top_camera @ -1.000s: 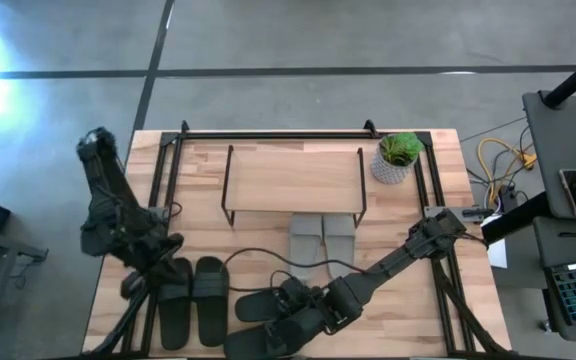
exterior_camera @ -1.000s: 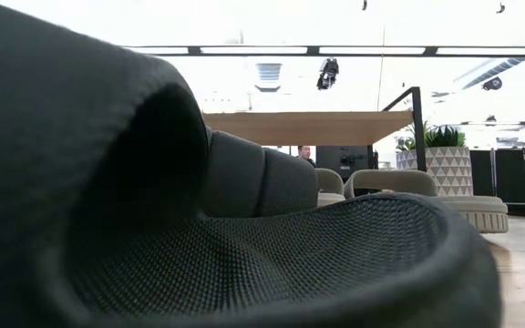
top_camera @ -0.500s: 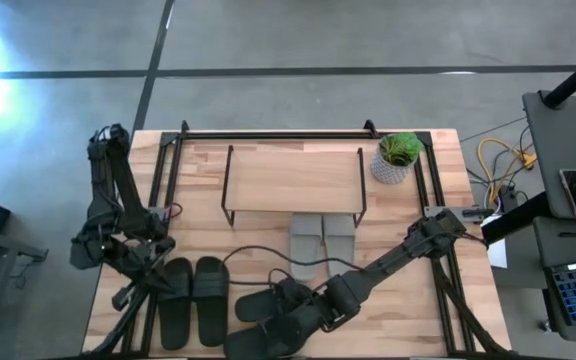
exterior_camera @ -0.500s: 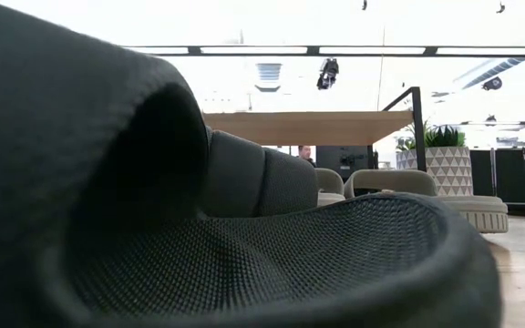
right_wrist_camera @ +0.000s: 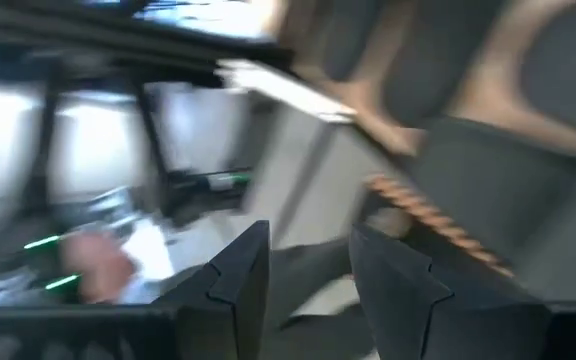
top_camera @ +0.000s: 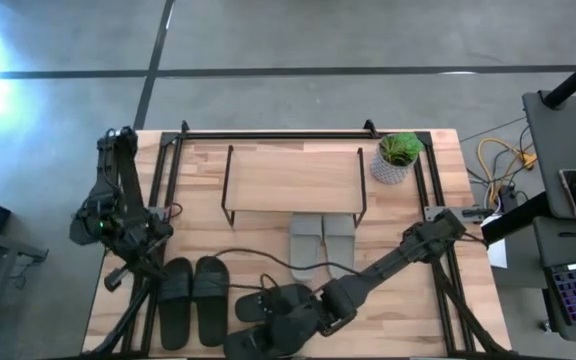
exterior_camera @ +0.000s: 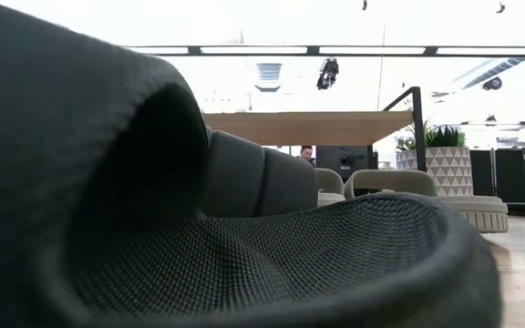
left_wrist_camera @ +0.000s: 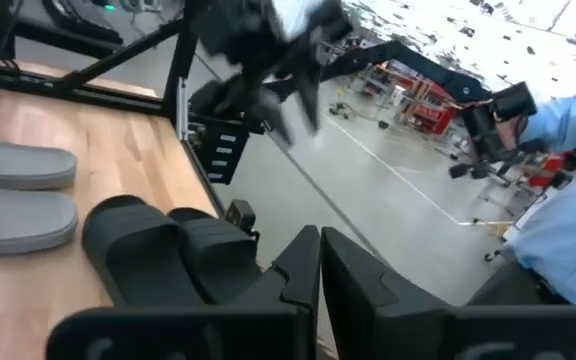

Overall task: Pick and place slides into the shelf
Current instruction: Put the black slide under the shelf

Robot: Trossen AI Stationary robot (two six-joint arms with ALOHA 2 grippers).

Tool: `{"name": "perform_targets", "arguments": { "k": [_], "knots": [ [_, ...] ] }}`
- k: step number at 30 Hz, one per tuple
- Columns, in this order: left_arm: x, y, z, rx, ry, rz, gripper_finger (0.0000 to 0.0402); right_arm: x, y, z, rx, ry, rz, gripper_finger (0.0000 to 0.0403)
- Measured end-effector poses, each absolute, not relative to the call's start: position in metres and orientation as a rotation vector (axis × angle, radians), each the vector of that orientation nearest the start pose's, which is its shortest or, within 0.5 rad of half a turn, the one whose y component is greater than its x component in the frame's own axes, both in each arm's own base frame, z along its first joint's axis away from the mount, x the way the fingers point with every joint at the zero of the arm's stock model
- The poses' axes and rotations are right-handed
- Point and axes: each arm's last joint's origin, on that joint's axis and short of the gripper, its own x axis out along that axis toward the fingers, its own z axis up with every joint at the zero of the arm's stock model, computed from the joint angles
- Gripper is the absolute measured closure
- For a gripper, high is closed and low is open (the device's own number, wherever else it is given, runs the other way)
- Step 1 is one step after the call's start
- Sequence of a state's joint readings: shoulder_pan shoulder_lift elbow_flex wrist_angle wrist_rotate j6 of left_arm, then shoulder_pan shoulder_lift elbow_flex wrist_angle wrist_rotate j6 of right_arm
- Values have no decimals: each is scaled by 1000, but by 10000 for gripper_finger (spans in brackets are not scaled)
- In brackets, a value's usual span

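The shelf (top_camera: 293,180), a light board on thin black legs, stands at the far middle of the table. The pale grey slides (top_camera: 323,243) lie with their toes under its near edge. The black pair (top_camera: 193,300) lies side by side near the table's near left. The dark olive slides (top_camera: 268,298) lie askew at the near middle. My right gripper (top_camera: 293,318) is over them, and its fingers stand open (right_wrist_camera: 310,270). My left gripper (top_camera: 116,278) is at the table's left edge, left of the black pair, shut (left_wrist_camera: 320,262). One dark slide (exterior_camera: 199,255) fills the low view. My right gripper is open over the olive slides. The arm hides the fingertips from above and the wrist view is smeared, so I cannot tell whether it touches them.
A potted plant (top_camera: 398,158) stands at the far right beside the shelf. A black metal frame (top_camera: 268,132) runs along the table's far and side edges. A thin cable (top_camera: 258,255) lies across the wood between the pairs. A person's pale blue sleeve (left_wrist_camera: 568,120) shows beyond the table.
My left arm has drawn back from the black slides toward the table's left edge, and its elbow has swung toward the far side. The black pair stays where it was. My right arm has stayed over the olive slides.
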State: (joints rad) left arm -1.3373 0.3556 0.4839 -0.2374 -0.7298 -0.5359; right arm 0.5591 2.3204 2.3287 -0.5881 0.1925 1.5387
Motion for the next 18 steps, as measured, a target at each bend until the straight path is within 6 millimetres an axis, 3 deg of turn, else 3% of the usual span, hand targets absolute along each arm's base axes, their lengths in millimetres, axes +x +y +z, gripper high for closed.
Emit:
{"name": "perform_targets", "arguments": {
  "k": [10, 15, 18],
  "knots": [
    [35, -61, 267, -379, 248, -552, 402, 432, 253, 279, 1126, 894, -447, 271],
    [35, -62, 255, -390, 350, -505, 402, 416, 239, 268, 1030, 1003, -661, 271],
    [37, -71, 254, -383, 367, -496, 402, 413, 236, 266, 1003, 964, -738, 271]
  ]
}}
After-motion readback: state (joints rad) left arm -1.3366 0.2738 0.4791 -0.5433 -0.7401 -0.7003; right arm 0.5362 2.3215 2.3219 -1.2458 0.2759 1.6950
